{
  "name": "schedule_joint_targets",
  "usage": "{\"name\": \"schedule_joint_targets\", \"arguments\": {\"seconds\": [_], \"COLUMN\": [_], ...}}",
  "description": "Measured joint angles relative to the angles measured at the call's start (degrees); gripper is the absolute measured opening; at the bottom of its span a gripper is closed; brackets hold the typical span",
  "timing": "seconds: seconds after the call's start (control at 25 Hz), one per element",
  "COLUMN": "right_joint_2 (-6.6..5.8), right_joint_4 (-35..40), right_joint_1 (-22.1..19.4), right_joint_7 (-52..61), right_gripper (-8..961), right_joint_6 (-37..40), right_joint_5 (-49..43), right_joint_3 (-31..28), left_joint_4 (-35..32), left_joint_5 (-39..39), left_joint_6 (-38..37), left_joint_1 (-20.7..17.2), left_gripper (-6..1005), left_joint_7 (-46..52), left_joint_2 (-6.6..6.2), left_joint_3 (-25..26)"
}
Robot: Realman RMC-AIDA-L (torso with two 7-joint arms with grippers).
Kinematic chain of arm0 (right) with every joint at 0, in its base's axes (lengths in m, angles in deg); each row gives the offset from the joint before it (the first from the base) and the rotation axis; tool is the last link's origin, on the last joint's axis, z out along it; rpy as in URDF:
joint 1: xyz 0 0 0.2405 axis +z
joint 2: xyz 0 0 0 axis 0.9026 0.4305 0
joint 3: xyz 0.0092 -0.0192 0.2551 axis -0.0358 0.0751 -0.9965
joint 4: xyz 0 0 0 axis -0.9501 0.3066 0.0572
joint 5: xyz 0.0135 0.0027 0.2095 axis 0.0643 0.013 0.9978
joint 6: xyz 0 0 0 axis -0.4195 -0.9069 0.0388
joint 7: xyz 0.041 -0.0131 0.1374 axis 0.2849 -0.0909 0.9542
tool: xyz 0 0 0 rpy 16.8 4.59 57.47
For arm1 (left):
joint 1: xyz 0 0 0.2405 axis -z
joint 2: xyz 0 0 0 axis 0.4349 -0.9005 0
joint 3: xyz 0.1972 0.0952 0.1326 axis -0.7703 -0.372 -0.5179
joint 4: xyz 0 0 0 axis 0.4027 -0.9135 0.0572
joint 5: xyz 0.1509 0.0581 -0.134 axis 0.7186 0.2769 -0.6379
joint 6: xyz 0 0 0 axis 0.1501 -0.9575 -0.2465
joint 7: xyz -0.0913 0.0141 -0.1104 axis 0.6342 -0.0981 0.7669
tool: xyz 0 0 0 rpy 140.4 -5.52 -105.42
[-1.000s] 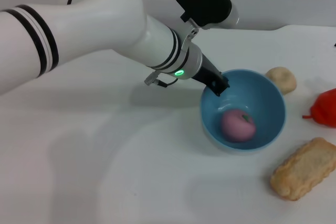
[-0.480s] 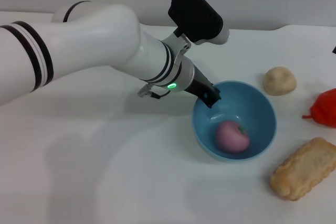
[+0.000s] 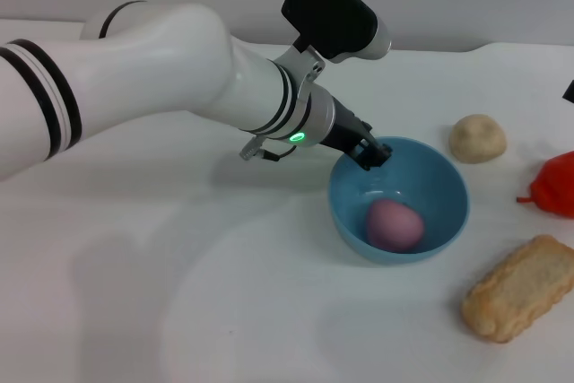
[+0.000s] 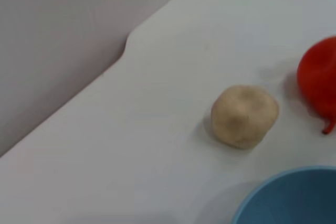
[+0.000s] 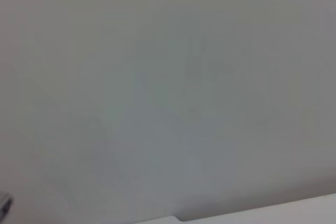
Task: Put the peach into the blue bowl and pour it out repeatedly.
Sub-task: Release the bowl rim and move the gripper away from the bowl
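Observation:
The blue bowl stands upright on the white table, right of centre in the head view. The pink-mauve peach lies inside it, at the bottom. My left gripper reaches in from the left and is opening on the bowl's rim at its far-left side, one dark finger inside the wall. In the left wrist view only a slice of the bowl shows, and the peach is hidden there. A sliver of the right gripper shows at the lower left of the right wrist view.
A pale beige lump sits just beyond the bowl to the right, also in the left wrist view. A red item lies at the right edge. A tan biscuit-like block lies front right. The table's back edge meets a grey wall.
The bowl has come down from a raised tilt to level on the table and shifted slightly left. The peach has settled at its bottom. My left gripper has begun to open on the rim.

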Motion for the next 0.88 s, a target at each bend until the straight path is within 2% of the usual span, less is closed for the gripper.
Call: {"name": "schedule_joint_targets", "arguments": {"seconds": [0.24,0.4,0.56,0.68,0.76,0.88], "right_joint_2": [-0.02,-0.15,0.1,0.03,0.05,0.27], "right_joint_4": [-1.8,-4.6,-8.7,-12.7,-14.4,-18.3], "right_joint_1": [0.2,0.7,0.5,0.0,-0.5,-1.0], "right_joint_7": [-7.4,-14.6,-26.1,-34.9,-38.8,-48.7], "right_gripper": [563,602,641,671,677,686], "right_joint_6": [-4.1,-9.7,-11.7,-12.5,-12.7,-13.0], "right_joint_5": [0.0,0.1,5.5,12.1,15.7,21.7], "right_joint_3": [0.0,-0.1,-0.6,-0.6,-0.6,-0.6], "left_joint_4": [-1.2,-3.5,-6.3,-7.2,-7.0,-4.8], "left_joint_5": [0.5,2.2,3.1,3.0,2.9,2.6], "left_joint_6": [2.3,5.9,17.4,27.4,30.1,41.2], "left_joint_1": [-0.5,-1.6,-5.0,-7.9,-8.7,-11.3], "left_gripper": [504,569,634,687,728,790], "left_joint_7": [0.2,-0.2,-0.3,-0.4,-0.3,0.5], "left_joint_2": [-0.28,-0.55,-0.29,-0.27,-0.25,-0.11], "left_joint_3": [0.2,3.4,4.6,2.6,2.0,-2.4]}}
